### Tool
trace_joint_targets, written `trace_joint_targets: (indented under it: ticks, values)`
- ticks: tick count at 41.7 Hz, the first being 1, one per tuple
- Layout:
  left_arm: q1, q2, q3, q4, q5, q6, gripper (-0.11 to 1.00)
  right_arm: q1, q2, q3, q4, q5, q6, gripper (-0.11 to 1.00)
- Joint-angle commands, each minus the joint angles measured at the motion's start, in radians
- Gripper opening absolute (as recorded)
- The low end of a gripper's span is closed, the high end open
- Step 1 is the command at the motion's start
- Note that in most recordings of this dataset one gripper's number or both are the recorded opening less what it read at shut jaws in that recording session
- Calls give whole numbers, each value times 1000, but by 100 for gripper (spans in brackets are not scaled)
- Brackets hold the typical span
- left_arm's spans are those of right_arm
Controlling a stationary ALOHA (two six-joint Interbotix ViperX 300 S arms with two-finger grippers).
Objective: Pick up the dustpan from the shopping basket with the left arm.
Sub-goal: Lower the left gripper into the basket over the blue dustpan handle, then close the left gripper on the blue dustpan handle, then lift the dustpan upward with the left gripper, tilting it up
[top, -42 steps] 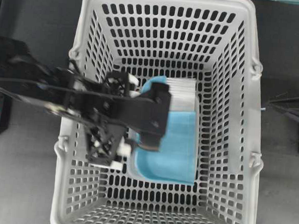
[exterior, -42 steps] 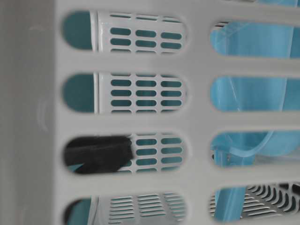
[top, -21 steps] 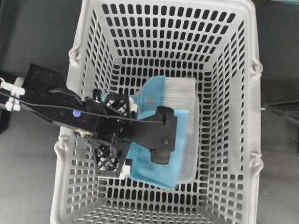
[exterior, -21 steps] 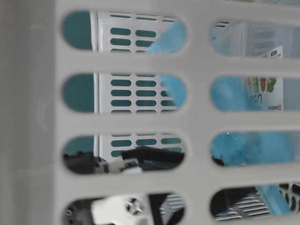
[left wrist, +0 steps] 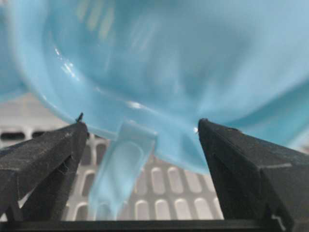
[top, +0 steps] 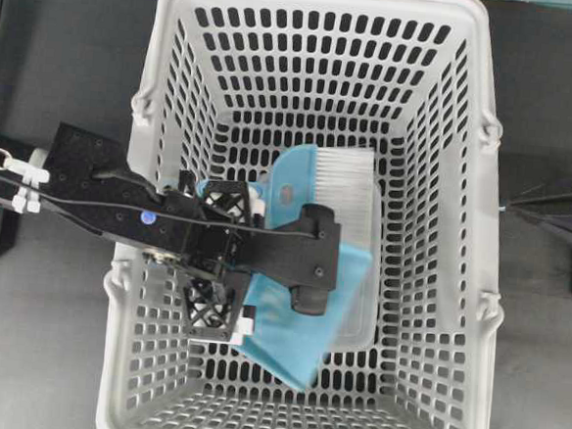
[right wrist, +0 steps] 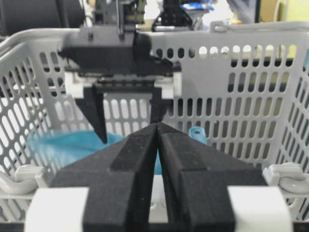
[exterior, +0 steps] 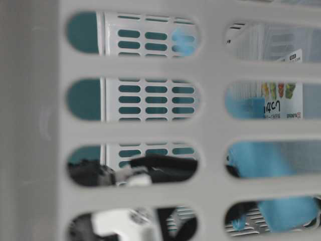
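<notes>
Tilting further, dustpan (top: 291,347) released by left end effector (top: 226,259).

The large grey slotted plastic shopping basket (top: 461,237) holds the light blue plastic dustpan (top: 301,348), tilted, beside a blue white-bristled hand brush (top: 338,179) on a clear lidded box (top: 362,323).
</notes>
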Motion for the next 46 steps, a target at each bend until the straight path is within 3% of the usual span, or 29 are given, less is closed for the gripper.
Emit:
trace_joint_targets:
  ticks: [1,13,31,38,41,46]
  values:
    - [-2,-44,-60,3,9,5,90,2,5,-6,3,-5,0,0]
    - [-6,-69,-87,3,141,43,90,2,3,-2,3,-6,0,0]
    - [-25,51,-25,3,107,212,90,2,3,2,3,-9,2,0]
    - [-23,51,9,3,98,241,89,2,3,2,6,-8,2,0]
    - [-23,48,6,3,98,227,81,2,3,3,8,-9,0,0]
    - [-25,29,-3,3,95,227,47,2,3,3,8,-9,2,0]
